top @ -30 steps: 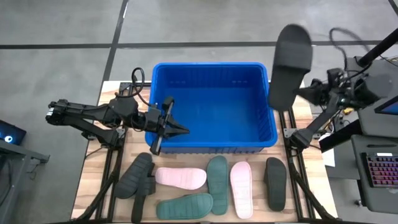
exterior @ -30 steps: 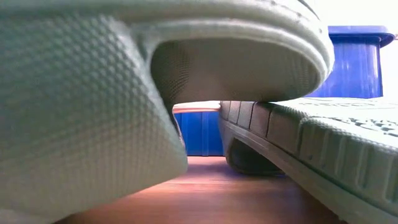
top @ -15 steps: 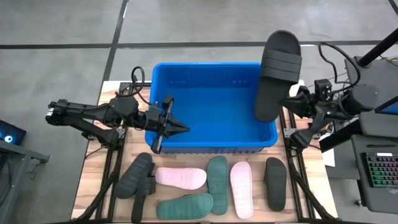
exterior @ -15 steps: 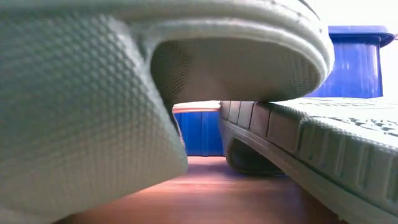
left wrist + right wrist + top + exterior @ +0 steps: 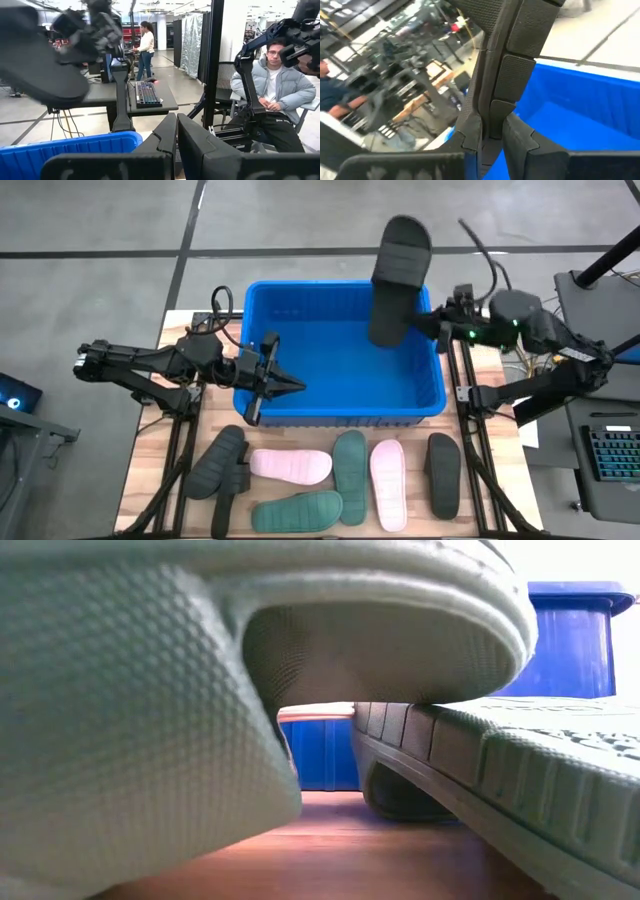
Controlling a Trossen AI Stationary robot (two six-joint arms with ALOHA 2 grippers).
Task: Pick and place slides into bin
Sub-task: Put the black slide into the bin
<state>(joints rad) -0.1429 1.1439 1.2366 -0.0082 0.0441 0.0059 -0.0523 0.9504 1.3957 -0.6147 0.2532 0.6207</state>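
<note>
right pincer [image 5: 436,326] grasps a black slide [image 5: 396,278] over the bin's [image 5: 343,415] far-right rim, its length pointing away from the bin; left pincer [image 5: 285,387] clenched, empty.

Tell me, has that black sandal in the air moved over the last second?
Yes. The black sandal, clamped in the right tool, swung leftward from beside the blue bin to above its far right corner.
</note>
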